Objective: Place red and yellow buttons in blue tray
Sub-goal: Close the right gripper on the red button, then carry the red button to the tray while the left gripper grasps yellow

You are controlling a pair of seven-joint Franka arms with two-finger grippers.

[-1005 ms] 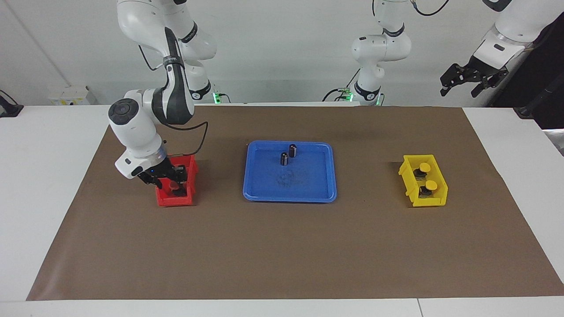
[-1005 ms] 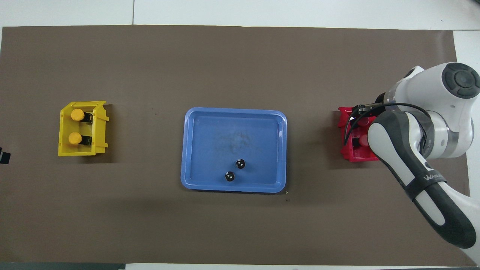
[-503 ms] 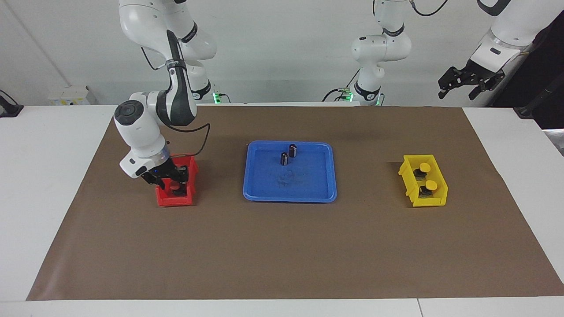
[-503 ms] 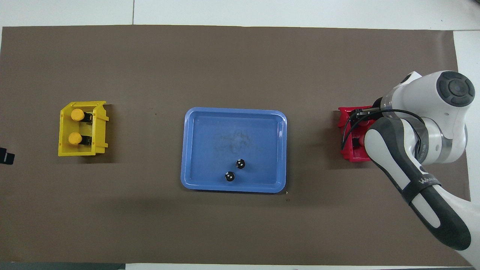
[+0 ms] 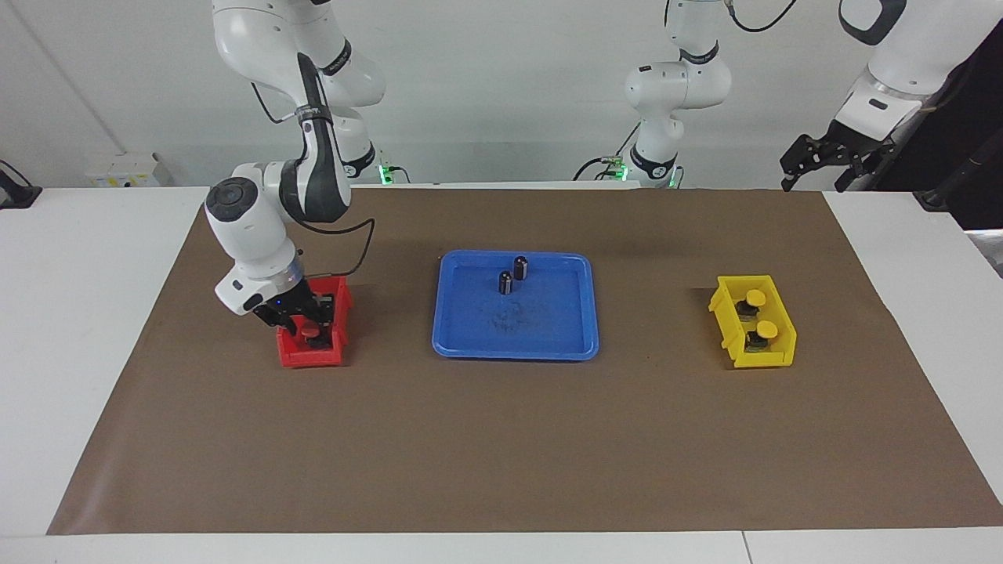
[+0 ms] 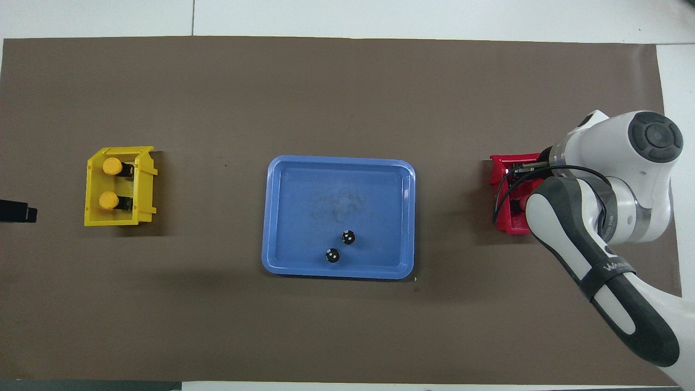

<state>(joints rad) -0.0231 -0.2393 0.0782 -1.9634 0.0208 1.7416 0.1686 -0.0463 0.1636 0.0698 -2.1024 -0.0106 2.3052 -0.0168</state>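
Two-arm view of the tabletop [image 5: 501,470], button transfer at the pick stage.

(a) My right jaws [image 5: 302,324] are down inside the red bin [image 5: 291,359], at the right arm's end. They are closing, with their tips right at a red button [image 5: 312,333] whose round cap shows just beneath them. I cannot tell whether they grip the button or only touch it. The second red button is hidden by my wrist.

(b) My left jaws [image 5: 829,160] hang high in the air over the tabletop's edge at the left arm's end, spread wide and empty. That arm is moving.

(c) The two yellow buttons [image 5: 754,298] [image 5: 766,330] sit one behind the other in the yellow bin [image 5: 740,352], caps up, near the left arm's end.

(d) The blue tray [image 5: 470,345] lies mid-tabletop, between the bins and well apart from each. No button is in it yet. Two dark cylinders [image 5: 520,268] [image 5: 506,283] stand in its part nearer to the robots.

Governing relation: from my right jaws the tray lies sideways, toward the left arm's end, at much the same nearness to the robots as the red bin. The tray's long axis runs along that same line. I judge that the carry needs a lift straight up over the bin wall and then one lateral sweep. The set-down is best made in the tray's bare part, farther from the robots than the cylinders. The right arm is nearer the red buttons, the left arm the yellow ones.
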